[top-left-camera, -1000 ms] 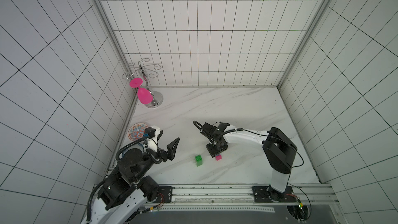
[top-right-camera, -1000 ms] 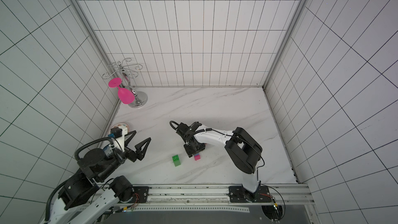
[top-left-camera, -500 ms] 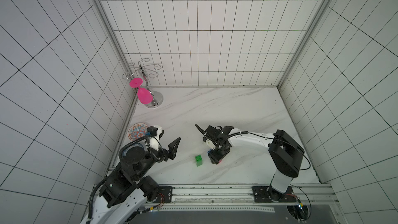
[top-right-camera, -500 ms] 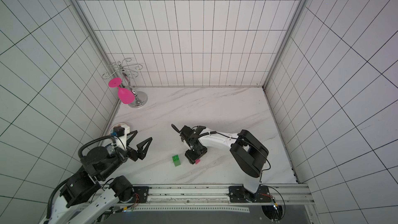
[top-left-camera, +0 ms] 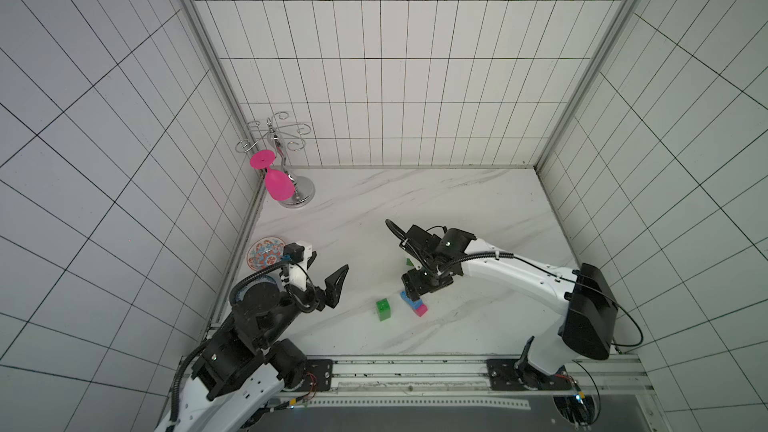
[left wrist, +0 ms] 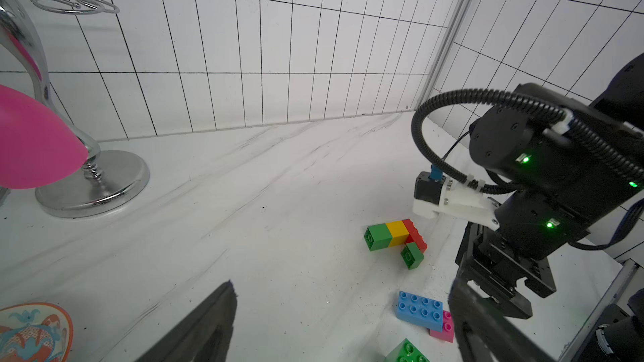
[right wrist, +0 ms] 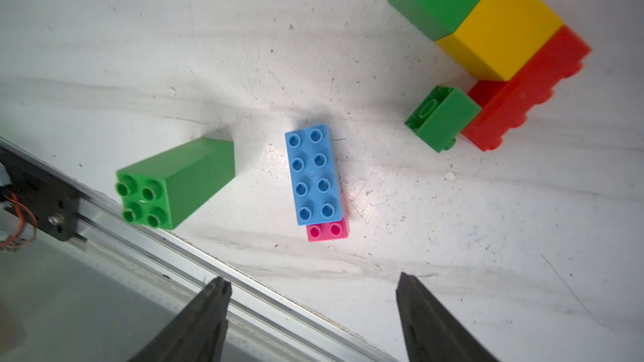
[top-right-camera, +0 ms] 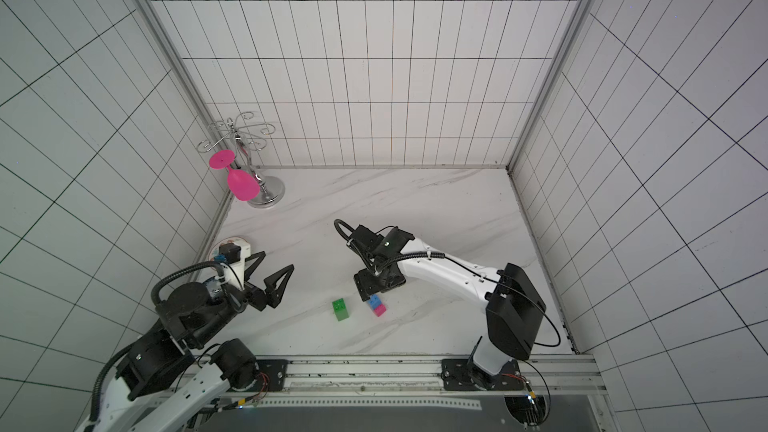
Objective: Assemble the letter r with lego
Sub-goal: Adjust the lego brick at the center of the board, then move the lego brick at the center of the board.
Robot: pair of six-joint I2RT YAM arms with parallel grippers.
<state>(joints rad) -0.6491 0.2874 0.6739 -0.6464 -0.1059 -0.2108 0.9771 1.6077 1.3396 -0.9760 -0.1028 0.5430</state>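
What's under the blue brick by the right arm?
A pink brick lies under the blue brick; only one end, with two studs, shows. The rest is covered, so whether they are clicked together cannot be seen.

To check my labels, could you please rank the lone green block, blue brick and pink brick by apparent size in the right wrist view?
1. lone green block
2. blue brick
3. pink brick: only a strip shows from under the blue one, so its full size is unsure.

A pink wine glass (top-left-camera: 279, 187) hangs upside down from a chrome rack (top-left-camera: 276, 135) at a marble counter (top-left-camera: 415, 209) corner; a patterned plate (top-left-camera: 266, 253) lies nearby.
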